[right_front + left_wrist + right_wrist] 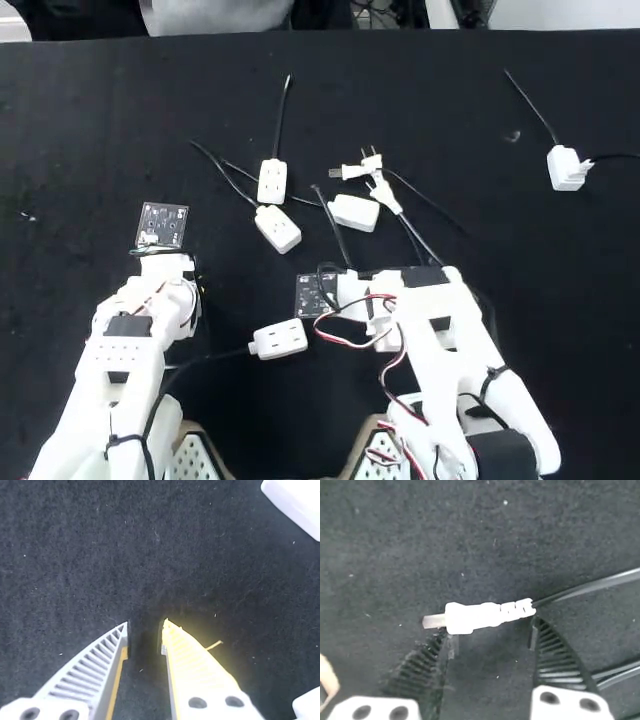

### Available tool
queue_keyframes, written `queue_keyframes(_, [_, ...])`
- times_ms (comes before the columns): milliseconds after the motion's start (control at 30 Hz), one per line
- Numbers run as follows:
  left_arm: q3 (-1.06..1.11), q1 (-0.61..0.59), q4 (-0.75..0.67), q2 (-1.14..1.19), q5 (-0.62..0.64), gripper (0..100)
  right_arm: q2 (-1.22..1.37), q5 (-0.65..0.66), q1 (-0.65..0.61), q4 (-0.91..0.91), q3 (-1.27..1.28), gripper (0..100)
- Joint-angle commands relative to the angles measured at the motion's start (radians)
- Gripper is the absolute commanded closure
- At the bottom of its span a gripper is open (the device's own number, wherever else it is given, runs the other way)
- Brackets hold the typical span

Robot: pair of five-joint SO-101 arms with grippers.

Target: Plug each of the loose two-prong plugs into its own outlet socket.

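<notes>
Right wrist view: white plug point(480, 617) with ribbed collar; black cable point(585, 587) attached.

Nothing here can be read: the small dark board point(162, 224) beside one arm and the second board point(313, 295) mid-table carry only tiny pale marks, too small to make out.

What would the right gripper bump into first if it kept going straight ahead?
Most likely the white plug lying just ahead of the right gripper, though depth is unclear.
</notes>
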Motion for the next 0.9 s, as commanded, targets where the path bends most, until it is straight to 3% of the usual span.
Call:
queue_keyframes(0, [-0.007,0.008,-0.014,-0.014,0.002,88,0.005,-0.072,-0.051,0.005,-0.001,77.0])
queue_keyframes(267, [-0.007,0.008,-0.012,-0.014,0.002,88,0.005,-0.428,-0.164,0.011,-0.136,77.0])
queue_keyframes(367, [-0.007,0.008,-0.012,-0.014,0.002,88,0.005,-0.482,-0.166,0.012,-0.186,77.0])
queue_keyframes(467, [-0.007,0.008,-0.012,-0.014,0.002,88,0.005,-0.417,-0.132,0.014,-0.211,77.0])
queue_keyframes(700, [-0.007,0.008,-0.012,-0.014,0.002,88,0.015,-0.044,-0.048,0.005,-0.142,77.0])
queue_keyframes(867, [-0.007,0.008,-0.012,-0.014,0.002,88,0.015,0.041,-0.049,-0.147,-0.077,77.0])
